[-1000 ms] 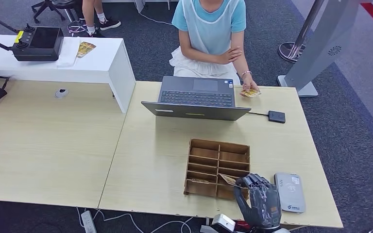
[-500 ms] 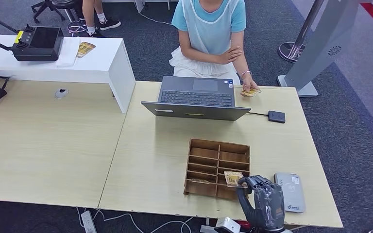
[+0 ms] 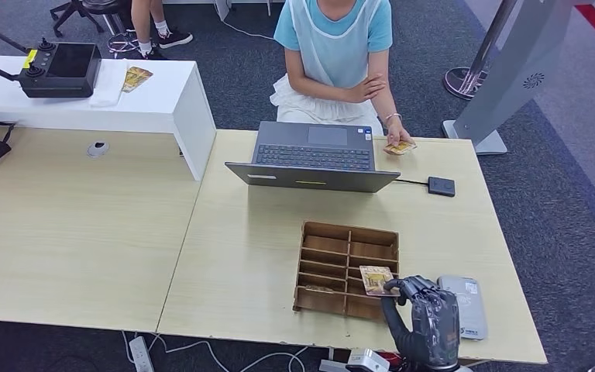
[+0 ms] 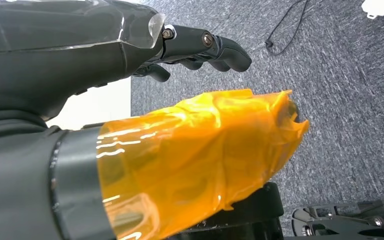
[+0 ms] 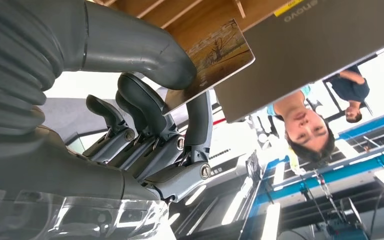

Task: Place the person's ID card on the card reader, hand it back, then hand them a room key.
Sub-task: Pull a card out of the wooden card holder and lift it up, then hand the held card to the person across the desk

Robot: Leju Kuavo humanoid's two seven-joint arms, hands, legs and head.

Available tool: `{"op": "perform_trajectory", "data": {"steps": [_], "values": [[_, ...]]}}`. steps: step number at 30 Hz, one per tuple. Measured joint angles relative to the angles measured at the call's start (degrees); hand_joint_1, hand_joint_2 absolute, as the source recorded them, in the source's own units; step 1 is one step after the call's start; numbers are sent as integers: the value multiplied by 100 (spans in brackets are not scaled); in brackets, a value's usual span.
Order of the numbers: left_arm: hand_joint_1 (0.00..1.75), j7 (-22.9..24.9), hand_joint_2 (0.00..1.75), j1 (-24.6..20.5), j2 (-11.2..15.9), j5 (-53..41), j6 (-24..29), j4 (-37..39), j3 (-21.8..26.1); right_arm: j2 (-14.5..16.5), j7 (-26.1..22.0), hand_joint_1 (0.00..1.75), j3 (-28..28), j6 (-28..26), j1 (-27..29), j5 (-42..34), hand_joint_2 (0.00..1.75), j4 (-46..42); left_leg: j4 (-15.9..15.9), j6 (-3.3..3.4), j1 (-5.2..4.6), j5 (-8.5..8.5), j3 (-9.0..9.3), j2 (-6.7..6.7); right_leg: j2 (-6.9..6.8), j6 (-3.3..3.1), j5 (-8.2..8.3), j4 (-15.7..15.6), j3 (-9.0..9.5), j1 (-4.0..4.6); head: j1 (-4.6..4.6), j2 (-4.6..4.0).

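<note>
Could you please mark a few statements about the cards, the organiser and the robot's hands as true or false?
1. The right hand pinches a picture-printed card. True.
2. The brown wooden compartment organiser sits on the open grey laptop. False: it rests on the pale wooden table, nearer the robot.
3. The person's hand holds a card at the table's far edge. True.
4. The left hand holds a card. False: it holds nothing, fingers apart.

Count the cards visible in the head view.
3: one card pinched by the right hand over the wooden organizer, one under the person's hand, one on the white desk. Others may lie in the slots.
</note>
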Motion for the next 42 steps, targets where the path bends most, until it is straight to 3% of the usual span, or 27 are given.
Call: {"op": "perform_trajectory", "data": {"steps": [24, 32, 42], "values": [[0, -119, 0, 18, 4, 0, 0, -73, 13, 209, -581, 169, -465, 0, -107, -20, 175, -670, 0, 0, 0, 0, 0, 0, 0, 0, 0, 0, 1, 0, 0, 0], [0, -172, 0, 17, 5, 0, 0, -85, 13, 125, -170, 174, -472, 1, -408, 134, 175, -748, 0, 0, 0, 1, 1, 0, 1, -1, 2, 0, 2, 0, 1, 0], [0, -242, 0, 15, 17, 0, 0, -87, 13, -389, 552, 173, -396, 4, -1020, 231, 175, -706, 1, 0, -1, 1, 2, 0, 0, 0, 5, 0, 3, -1, 0, 0]]}}
